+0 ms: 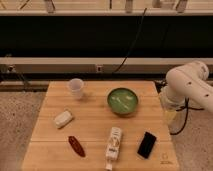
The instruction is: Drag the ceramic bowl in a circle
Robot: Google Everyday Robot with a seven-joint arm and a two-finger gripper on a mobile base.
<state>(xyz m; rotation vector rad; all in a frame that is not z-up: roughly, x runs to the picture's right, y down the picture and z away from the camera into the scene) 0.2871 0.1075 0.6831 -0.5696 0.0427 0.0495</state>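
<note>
Nearest, on the wooden tabletop [90,127]: a white plastic bottle [114,144] and a flat black slab [147,144]. Farther back, off the right edge, the gripper [170,118], released or clenched impossible to tell. Left of it, slightly beyond, apart: the round glossy green ceramic bowl [122,100], right of centre.

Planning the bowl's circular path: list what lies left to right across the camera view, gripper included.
small pale rectangular packet → round glossy green ceramic bowl → flat black rectangular object → gripper, hanging well above the wooden table at its right edge.
</note>
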